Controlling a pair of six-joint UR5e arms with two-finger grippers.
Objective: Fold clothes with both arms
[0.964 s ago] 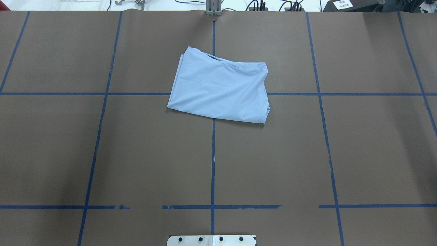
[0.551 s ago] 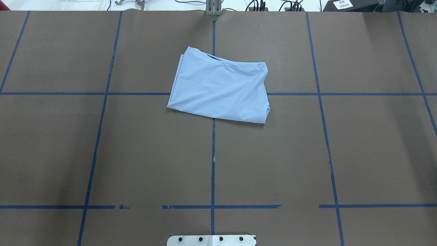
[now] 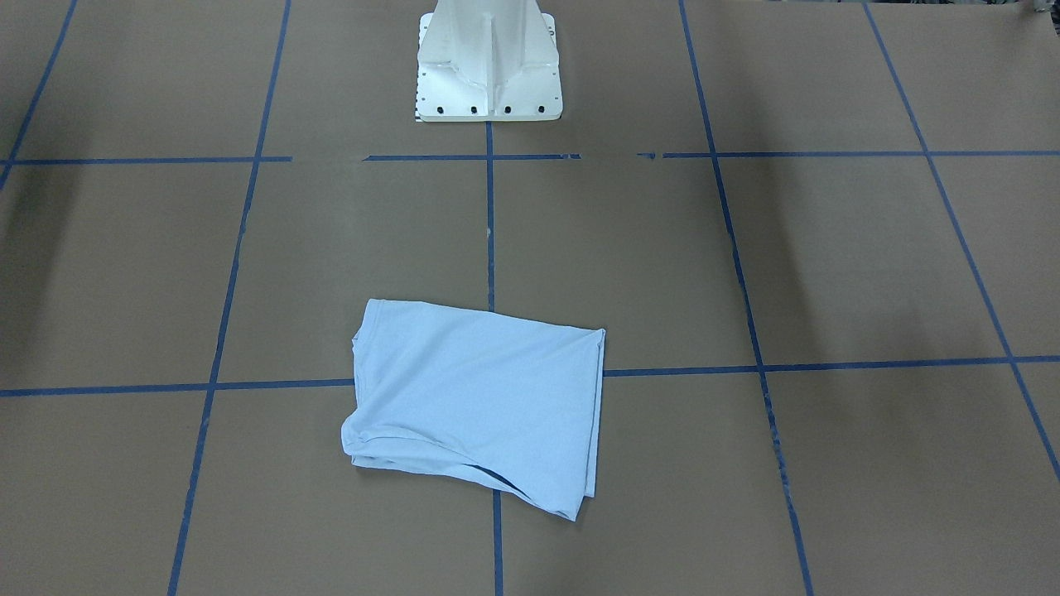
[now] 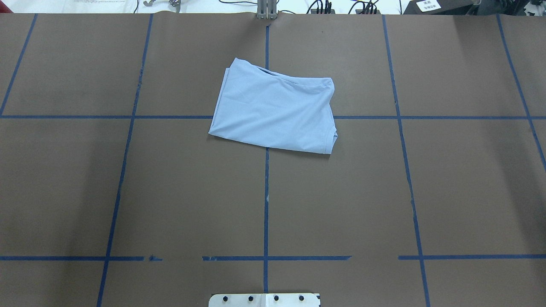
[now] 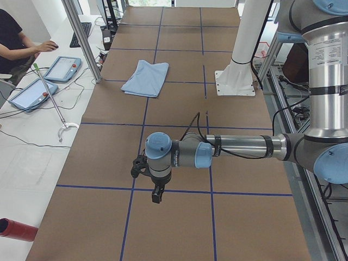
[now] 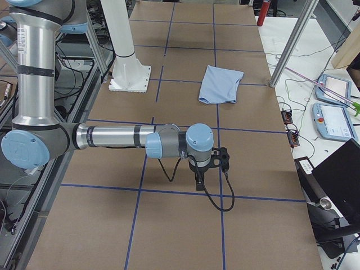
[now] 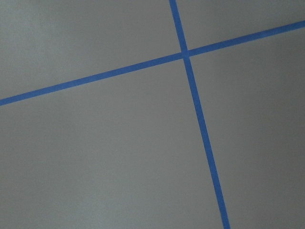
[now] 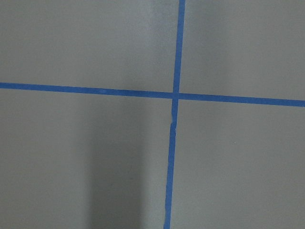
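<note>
we've got the shirt folded far-middle on the table, left gripper and right gripper well away, can't tell if either's apart or together

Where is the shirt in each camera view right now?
Front-facing: shirt lower centre.
Overhead: shirt upper centre.
Left side: shirt upper, left of centre.
Right side: shirt upper, right of centre.
Wrist views: not there.
Landmark: white base, along the centre tape line.
</note>
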